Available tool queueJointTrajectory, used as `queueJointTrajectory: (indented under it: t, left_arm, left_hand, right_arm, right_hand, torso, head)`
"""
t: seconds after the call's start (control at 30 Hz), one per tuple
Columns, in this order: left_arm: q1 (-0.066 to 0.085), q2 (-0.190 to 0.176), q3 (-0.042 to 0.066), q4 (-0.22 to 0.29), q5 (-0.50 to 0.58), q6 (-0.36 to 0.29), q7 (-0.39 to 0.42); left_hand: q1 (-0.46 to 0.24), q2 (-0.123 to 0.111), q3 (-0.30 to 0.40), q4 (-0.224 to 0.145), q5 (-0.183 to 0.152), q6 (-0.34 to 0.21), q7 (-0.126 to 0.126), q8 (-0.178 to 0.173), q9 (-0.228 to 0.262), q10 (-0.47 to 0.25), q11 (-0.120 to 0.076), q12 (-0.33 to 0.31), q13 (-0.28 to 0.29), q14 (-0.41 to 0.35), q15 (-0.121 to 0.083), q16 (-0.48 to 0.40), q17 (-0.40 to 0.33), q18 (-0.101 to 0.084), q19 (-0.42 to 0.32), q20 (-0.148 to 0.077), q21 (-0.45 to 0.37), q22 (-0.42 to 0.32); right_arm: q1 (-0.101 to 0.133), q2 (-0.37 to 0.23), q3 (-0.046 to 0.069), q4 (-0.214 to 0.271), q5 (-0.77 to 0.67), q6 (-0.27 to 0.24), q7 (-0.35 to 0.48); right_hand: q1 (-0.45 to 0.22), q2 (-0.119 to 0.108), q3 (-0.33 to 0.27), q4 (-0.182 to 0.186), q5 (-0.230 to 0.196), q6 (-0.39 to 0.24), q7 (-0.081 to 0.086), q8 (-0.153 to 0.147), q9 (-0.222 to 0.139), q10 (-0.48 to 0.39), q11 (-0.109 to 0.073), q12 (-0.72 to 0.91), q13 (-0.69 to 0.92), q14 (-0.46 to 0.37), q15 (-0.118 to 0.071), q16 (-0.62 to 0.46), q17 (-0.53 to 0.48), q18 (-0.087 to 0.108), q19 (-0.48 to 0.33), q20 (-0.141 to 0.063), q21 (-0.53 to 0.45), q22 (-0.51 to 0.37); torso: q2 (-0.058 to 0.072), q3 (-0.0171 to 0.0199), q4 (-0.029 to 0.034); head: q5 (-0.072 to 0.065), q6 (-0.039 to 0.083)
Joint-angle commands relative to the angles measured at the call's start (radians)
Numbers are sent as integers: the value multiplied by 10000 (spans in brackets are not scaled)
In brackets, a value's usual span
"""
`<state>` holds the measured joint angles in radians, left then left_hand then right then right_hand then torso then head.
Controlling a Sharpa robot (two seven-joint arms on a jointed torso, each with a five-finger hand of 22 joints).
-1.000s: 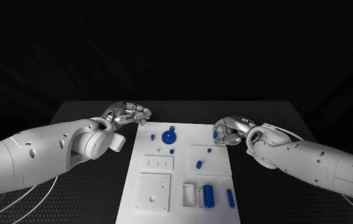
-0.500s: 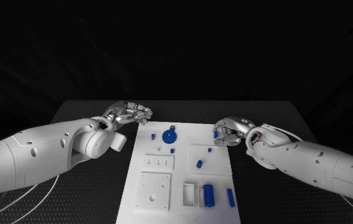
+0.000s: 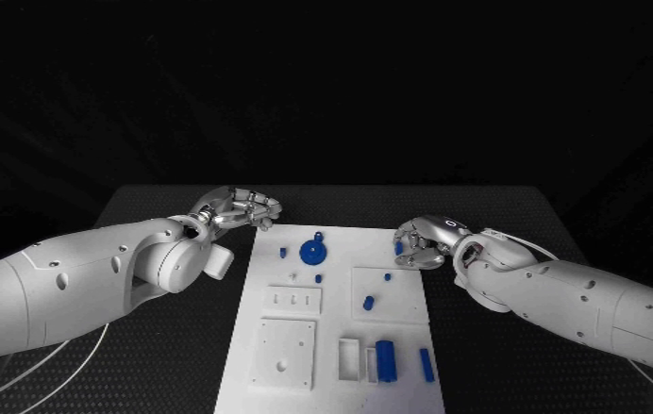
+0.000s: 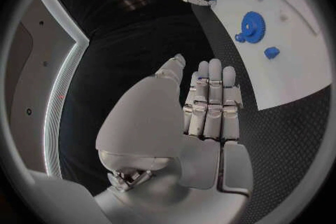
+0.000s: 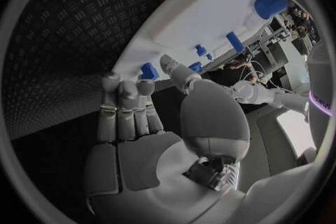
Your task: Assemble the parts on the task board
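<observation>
PROGRESS: early, most blue parts [image 3: 385, 361] lie loose on the task board [image 3: 409, 244] | RIGHT robot hand [image 3: 422, 242]: at the board's far right edge, fingers part open around a small blue part [image 3: 399, 247] | LEFT robot hand [image 3: 240, 209]: curled, holding nothing, over the surface [image 3: 163, 207] just beside the board's far corner | REMAINING: seat gear [image 3: 313, 251], pegs, cylinder.

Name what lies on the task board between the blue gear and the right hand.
In the head view, only bare white task board lies between the blue gear and the right hand.
</observation>
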<state>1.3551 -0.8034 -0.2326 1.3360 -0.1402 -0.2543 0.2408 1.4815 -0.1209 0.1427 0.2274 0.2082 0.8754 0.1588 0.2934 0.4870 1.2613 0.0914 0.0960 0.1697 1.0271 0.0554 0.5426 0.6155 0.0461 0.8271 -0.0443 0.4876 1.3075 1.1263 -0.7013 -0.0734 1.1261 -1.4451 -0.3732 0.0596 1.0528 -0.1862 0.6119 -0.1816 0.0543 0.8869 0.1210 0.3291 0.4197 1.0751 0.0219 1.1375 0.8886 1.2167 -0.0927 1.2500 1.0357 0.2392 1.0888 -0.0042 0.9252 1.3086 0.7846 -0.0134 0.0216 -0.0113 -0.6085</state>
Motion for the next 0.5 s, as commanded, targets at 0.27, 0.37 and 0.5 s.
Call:
queueJointTrajectory:
  t: [0.27, 0.37, 0.5]
  left_arm:
    - [3, 10, 5, 21, 14, 148, 78]
    - [3, 10, 5, 15, 14, 144, 79]
    - [3, 13, 5, 23, 14, 151, 77]
  left_hand:
    - [94, 0, 2, 55, -55, -16, 54, -45, 10, 39, -2, -40, 16, -36, 12, -57, 12, 168, -50, 10, 46, 148]
    - [97, -1, 0, 59, -55, -16, 54, -45, 10, 40, -2, -41, 16, -36, 12, -57, 13, 169, -50, 10, 46, 148]
    - [101, -1, -1, 63, -55, -17, 55, -46, 11, 41, -2, -42, 17, -36, 12, -58, 13, 169, -51, 10, 47, 148]
  right_arm:
    - [-15, 9, 1, 25, -216, 201, -87]
    - [-15, 15, 1, 20, -217, 201, -93]
    - [-15, 16, 1, 26, -217, 146, -78]
  right_hand:
    - [183, 377, 609, 258, -57, 878, -67, 57, 20, -555, -185, 47, -14, -28, -91, 42, 19, 226, -10, -59, 0, 113]
    - [190, 326, 649, 267, -58, 880, -68, 58, 22, -554, -185, 50, -13, -26, -91, 46, 21, 226, -9, -59, 10, 120]
    - [179, 242, 677, 282, -57, 871, -64, 54, 21, -557, -182, 52, -11, -27, -90, 47, 23, 226, -9, -56, 20, 127]
  torso:
    - [-6, 10, 2]
    - [-3, 7, 3]
    - [-2, 4, 2]
  head:
    - [-32, -6]
    - [-31, -7]
    - [-53, -6]
